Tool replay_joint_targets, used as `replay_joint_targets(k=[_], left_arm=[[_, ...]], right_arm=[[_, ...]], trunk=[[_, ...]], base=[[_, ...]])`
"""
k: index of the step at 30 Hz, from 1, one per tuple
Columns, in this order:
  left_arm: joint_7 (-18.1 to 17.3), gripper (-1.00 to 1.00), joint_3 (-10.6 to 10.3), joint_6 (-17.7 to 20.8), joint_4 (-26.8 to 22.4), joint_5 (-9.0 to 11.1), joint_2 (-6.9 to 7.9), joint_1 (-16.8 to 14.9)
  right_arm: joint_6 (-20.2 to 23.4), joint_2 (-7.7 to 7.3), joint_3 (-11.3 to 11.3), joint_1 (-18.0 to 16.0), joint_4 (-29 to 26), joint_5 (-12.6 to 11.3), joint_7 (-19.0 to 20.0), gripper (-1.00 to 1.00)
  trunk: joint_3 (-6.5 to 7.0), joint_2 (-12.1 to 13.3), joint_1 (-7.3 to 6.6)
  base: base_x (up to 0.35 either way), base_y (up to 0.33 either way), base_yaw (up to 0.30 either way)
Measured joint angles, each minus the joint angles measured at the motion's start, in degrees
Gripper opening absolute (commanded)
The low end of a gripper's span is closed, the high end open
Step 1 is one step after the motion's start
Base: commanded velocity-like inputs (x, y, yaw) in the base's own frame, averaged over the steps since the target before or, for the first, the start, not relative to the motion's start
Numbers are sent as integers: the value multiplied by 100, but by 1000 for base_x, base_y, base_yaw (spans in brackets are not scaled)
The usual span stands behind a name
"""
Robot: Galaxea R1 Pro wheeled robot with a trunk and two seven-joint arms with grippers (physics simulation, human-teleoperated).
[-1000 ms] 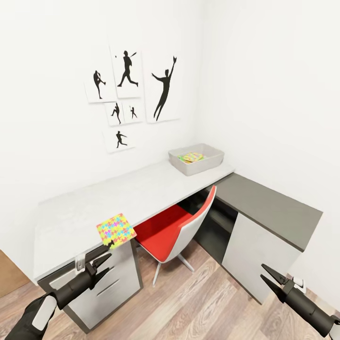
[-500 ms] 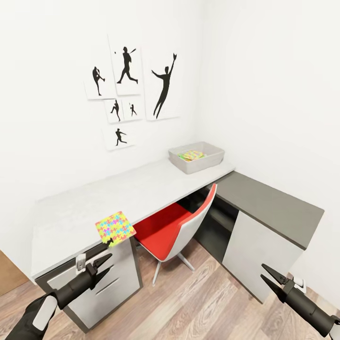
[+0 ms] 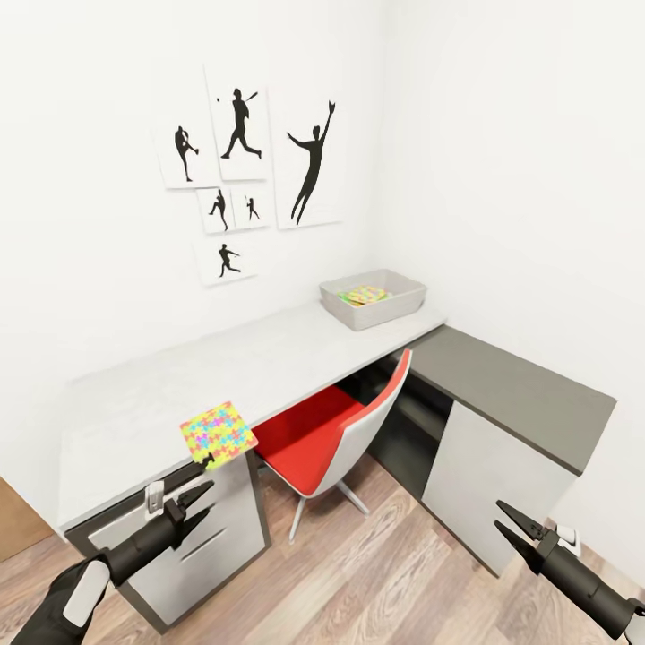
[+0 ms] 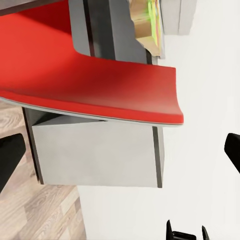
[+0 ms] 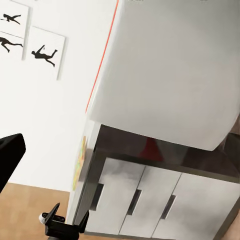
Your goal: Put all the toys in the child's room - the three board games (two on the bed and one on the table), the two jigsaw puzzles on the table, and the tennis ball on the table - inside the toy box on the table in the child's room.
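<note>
A multicolour jigsaw puzzle (image 3: 218,433) lies flat at the front edge of the table (image 3: 269,363), above the drawers. My left gripper (image 3: 208,475) hangs open just below and in front of it, its upper fingertip close to the puzzle's near corner. The toy box (image 3: 395,307) stands at the table's far right end against the wall, with colourful flat pieces (image 3: 363,295) inside, too small to name. Low at the right, over the floor, my right gripper (image 3: 498,515) is open and holds nothing. The board games, tennis ball and bed are out of view.
A red-and-white chair (image 3: 336,430) is tucked under the table's middle. A lower dark grey cabinet (image 3: 520,390) runs along the right wall. White drawers (image 3: 193,546) sit under the table's left end. Wood plank floor (image 3: 394,573) lies open between my arms.
The whole view has shifted slightly over the last second. The puzzle, the toy box and both open grippers keep their places.
</note>
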Motion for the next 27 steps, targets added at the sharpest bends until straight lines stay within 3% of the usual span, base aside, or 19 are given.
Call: replay_joint_targets(k=[27], left_arm=[[9,100,-14,-1,-2,0,-38,0]], right_arm=[[0,0,0,0,0,0,0,100]], trunk=[[0,0,1]], base=[[91,-68,0]])
